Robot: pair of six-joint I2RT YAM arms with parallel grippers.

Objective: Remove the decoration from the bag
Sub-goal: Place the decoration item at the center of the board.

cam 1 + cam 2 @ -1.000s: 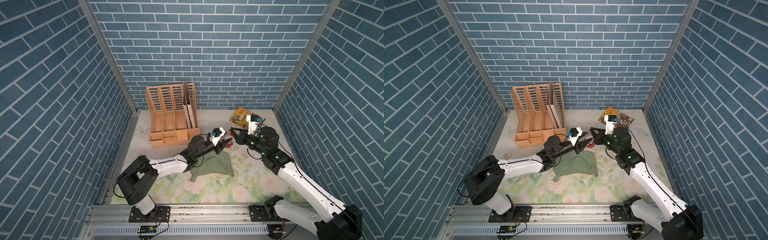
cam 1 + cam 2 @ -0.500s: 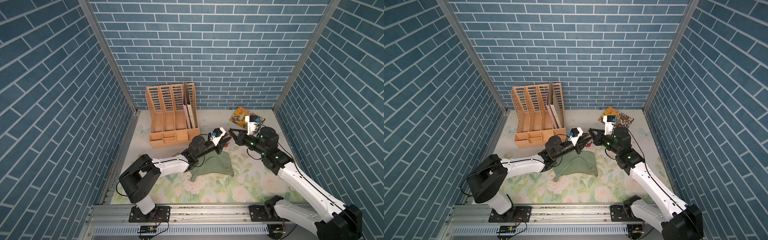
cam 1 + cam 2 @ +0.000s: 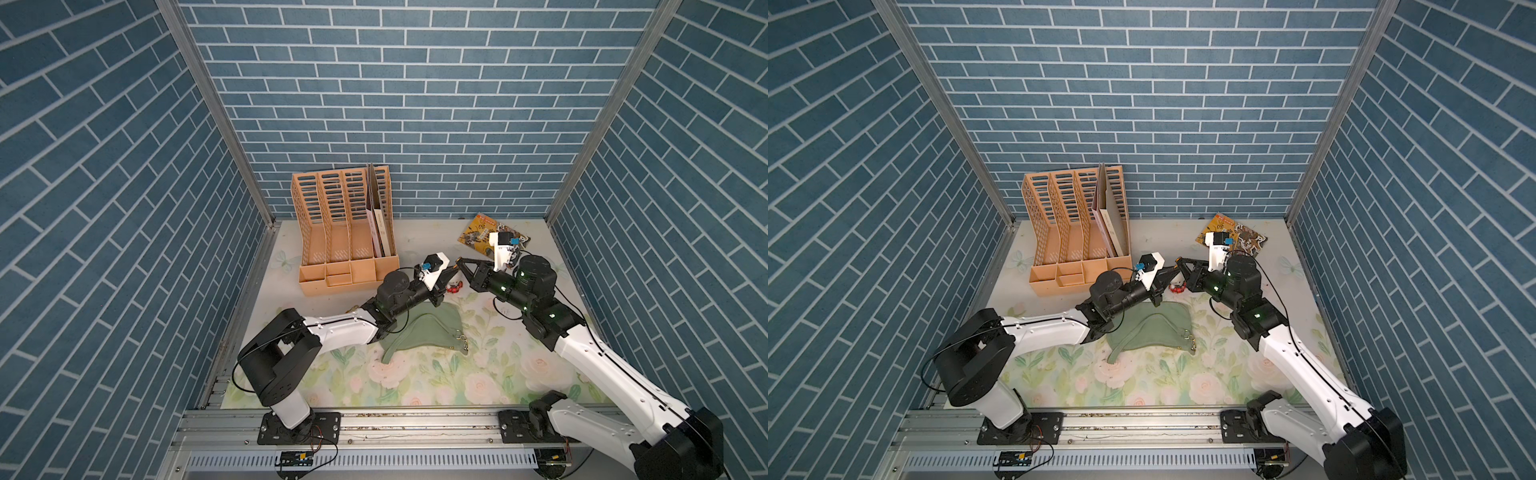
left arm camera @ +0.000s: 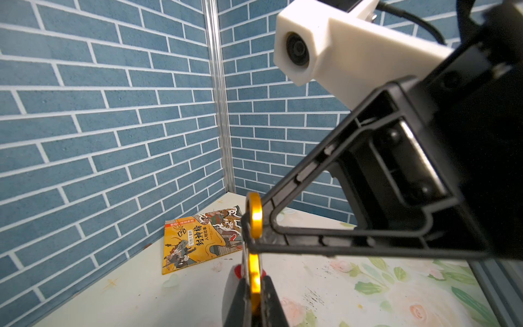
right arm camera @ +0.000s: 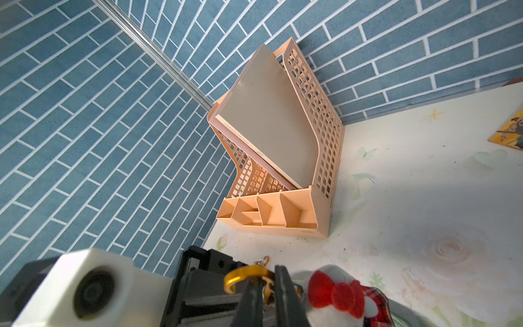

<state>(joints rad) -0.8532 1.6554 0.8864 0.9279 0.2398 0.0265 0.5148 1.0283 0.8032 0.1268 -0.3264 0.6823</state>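
Closest to me is the metal rail [image 3: 395,420] with both arm bases bolted to it, and beyond that the flowered worktop [image 3: 436,374]. The bag [image 3: 424,336] lies flat about mid-worktop. It is sage green and half-moon shaped, with small gold clasps [image 3: 462,341] at the end on the right arm's side. The left arm passes high over the bag's corner on the rack side.

Just past the bag's far edge the two hands meet tip to tip. The left hand [image 3: 451,275] is pressed together on the lower part of a gold ring [image 4: 254,273], with a dark finger [image 4: 237,300] on either side of the band. The right hand [image 3: 460,262] pinches the same ring higher up, its fingertips [image 5: 285,288] closed across it.

The decoration [image 3: 455,286] is a small white figure with a red bow. It sits right beside the ring under the hands, and in both top views it is clear of the bag's cloth. It hangs well above the worktop.

Farther back, an orange file rack [image 3: 345,249] stands against the rear wall on the left arm's side. A couple of folders [image 3: 379,224] stand upright in its slot nearest the middle, and small open compartments run along its front. A picture book [image 3: 478,235] lies flat in the far corner on the right arm's side. Blue brick-pattern walls [image 3: 415,104] close it all in.
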